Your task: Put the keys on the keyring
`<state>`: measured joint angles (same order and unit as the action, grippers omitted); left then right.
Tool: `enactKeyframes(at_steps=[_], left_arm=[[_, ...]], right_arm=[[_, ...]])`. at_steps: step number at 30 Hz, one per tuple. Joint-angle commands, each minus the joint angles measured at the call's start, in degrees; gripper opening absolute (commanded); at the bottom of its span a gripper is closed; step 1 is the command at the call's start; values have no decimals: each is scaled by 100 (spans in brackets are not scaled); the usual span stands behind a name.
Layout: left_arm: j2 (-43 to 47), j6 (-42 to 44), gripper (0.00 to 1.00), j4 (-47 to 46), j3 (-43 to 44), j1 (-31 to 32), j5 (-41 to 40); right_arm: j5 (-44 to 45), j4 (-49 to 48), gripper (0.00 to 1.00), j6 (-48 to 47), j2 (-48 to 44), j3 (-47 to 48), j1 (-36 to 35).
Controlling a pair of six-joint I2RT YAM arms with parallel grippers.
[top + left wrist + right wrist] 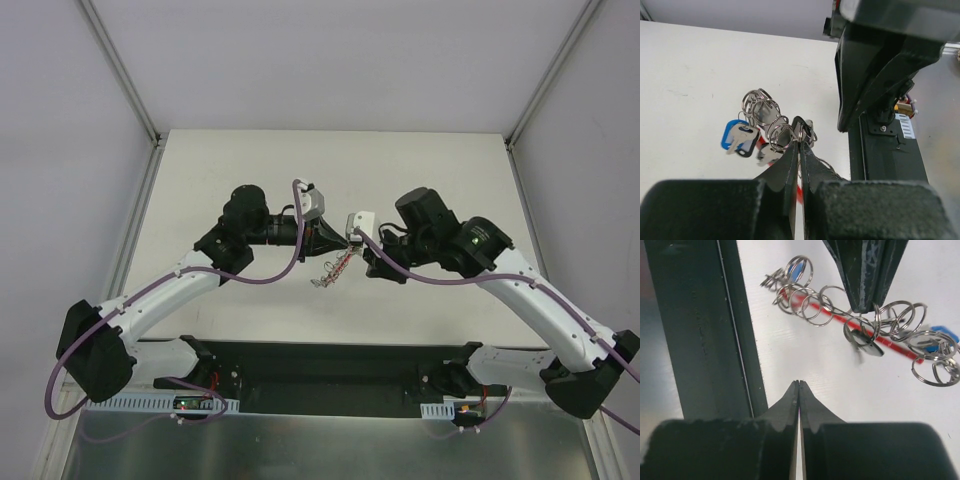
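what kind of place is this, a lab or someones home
Most likely a robotics lab test cell: a plain white table boxed in by pale panels on metal frame posts, with two robot arms bolted at its near edge.

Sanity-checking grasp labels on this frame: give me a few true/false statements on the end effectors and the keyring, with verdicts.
1. The left end effector is shut on a ring of the keyring. True.
2. The right end effector is wide open. False: it is shut, with nothing visible between its fingertips.
3. A blue-headed key sits in the bunch. True.
4. The keyring is at the far edge of the table. False: it is mid-table, between the two end effectors.
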<state>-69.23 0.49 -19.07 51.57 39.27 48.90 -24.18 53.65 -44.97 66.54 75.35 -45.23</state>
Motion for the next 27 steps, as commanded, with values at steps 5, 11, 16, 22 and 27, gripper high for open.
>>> enactKeyframes(at_steps=[5,11,16,22,27], left_arm=[[279,-216,0,-379,-42,-7,-250],[358,-199,0,-194,-7,-15,-522],[375,-146,0,26,63,-7,-645],[437,-102,0,131,72,2,-628],[533,-102,0,176,28,2,-593]], right_arm=[[923,-1698,43,639,-826,-609,-82],[1986,-2384,59,787,-1117,-767,-389],[2278,-2824,59,1095,-1030,-926,-601],[2269,-3299,63,1272,-898,-1110,-592],[1927,-3396,63,1359,-669,-1119,-513]])
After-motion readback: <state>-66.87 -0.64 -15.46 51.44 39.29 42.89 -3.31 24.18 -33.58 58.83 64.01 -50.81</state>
